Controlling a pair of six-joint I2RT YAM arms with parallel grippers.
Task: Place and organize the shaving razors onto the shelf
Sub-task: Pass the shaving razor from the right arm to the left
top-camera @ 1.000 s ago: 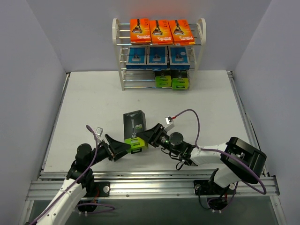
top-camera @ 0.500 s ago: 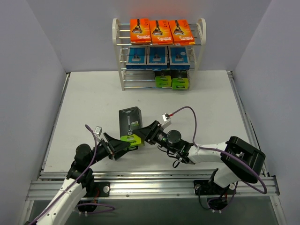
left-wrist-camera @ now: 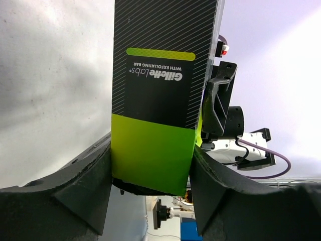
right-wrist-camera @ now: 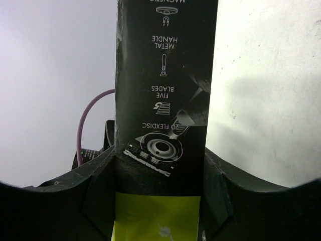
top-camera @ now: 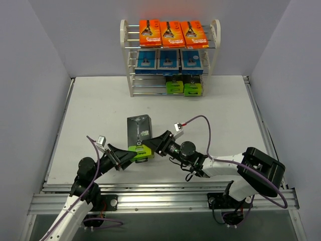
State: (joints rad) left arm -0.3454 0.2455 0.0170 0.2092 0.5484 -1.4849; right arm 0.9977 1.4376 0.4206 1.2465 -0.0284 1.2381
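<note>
1. Nine razor packs in all, eight of them on the white shelf (top-camera: 123,30) at the far edge of the table (top-camera: 100,105).
2. Top tier: three orange cards (top-camera: 170,33). Middle tier: three blue packs (top-camera: 168,59). Bottom tier, right side: two black-and-lime boxes (top-camera: 183,86).
3. Near the front middle: the ninth, a black-and-lime Gillette Labs box (top-camera: 139,131), lime end toward the arms.
4. Left gripper (top-camera: 131,154): partly closed, presses a finger against each side of the lime end.
5. Right gripper (top-camera: 153,146): partly closed, clamps the same box from the opposite side.

Black-and-lime box (left-wrist-camera: 160,75) (fine diagonal pinstripes on the black), orange cards (top-camera: 170,33), blue packs (top-camera: 168,60), white-framed shelf (top-camera: 123,35)
</note>
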